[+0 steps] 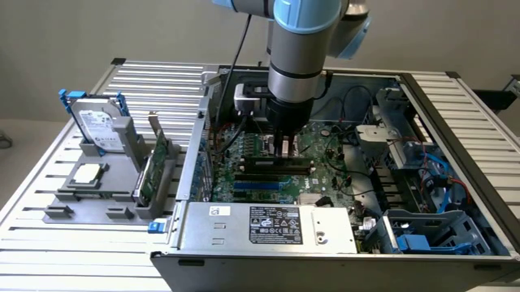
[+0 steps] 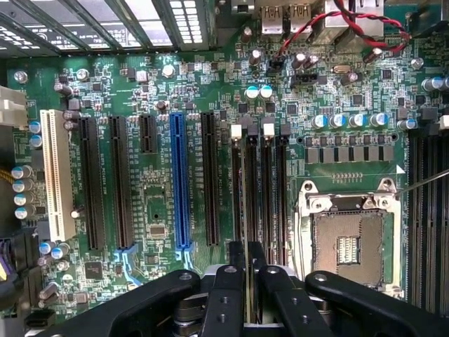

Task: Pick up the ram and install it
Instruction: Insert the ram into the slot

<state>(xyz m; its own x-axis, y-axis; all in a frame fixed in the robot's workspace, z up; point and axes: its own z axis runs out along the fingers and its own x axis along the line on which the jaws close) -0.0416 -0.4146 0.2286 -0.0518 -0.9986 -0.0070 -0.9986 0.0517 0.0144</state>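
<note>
Green ram stands on edge at black slots.

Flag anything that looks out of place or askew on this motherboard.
Nothing looks askew or damaged. The CPU socket sits bare, with no chip in it. The ram, pinched in the gripper, stands edge-on in line with the memory slots.

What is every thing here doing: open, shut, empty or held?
pincer, shut on the ram
ram, gripped on edge at the memory slots
computer case, open
processor socket, empty
hard drive, standing upright in the grey holder
expansion card, standing on edge in the grey holder
</note>
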